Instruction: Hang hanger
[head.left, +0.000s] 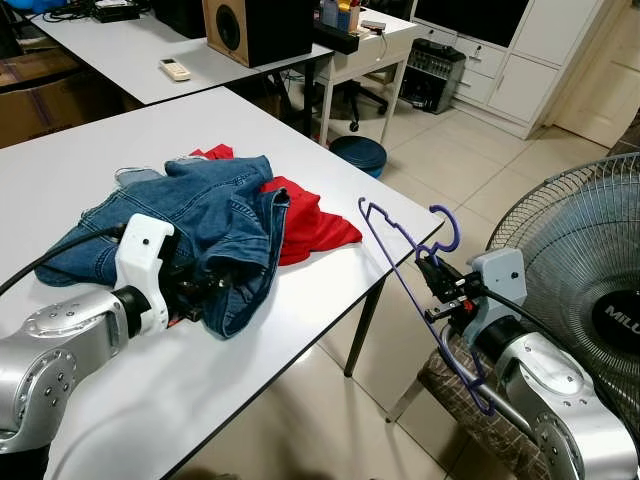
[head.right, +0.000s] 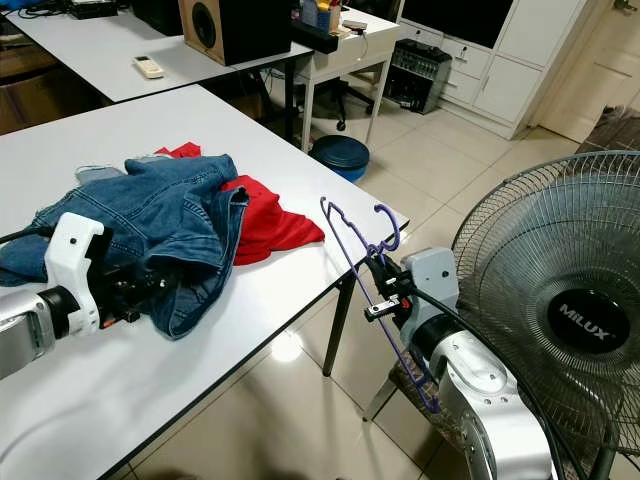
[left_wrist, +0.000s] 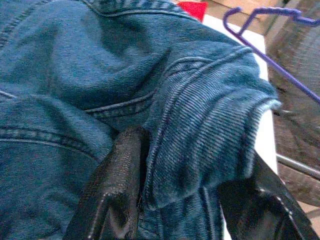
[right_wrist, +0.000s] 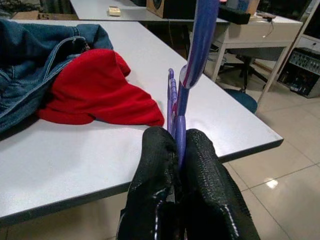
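Currently, a purple hanger (head.left: 420, 290) is clamped in the right gripper (head.left: 437, 283) beside the surface (head.left: 300, 130); denim jacket (head.left: 200, 230) is between the open fingers of the left gripper (head.left: 215, 283), so its collar should be spread first

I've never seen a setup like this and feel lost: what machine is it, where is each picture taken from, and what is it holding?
It is a humanoid robot with two silver arms. Two pictures come from its head, looking down at a white table; the other two come from cameras on its wrists. On the table lie a blue denim jacket and a red garment. The left claw is open around a fold of the jacket. The right claw, beside the table edge, is shut on a purple hanger. A fan stands to the right.
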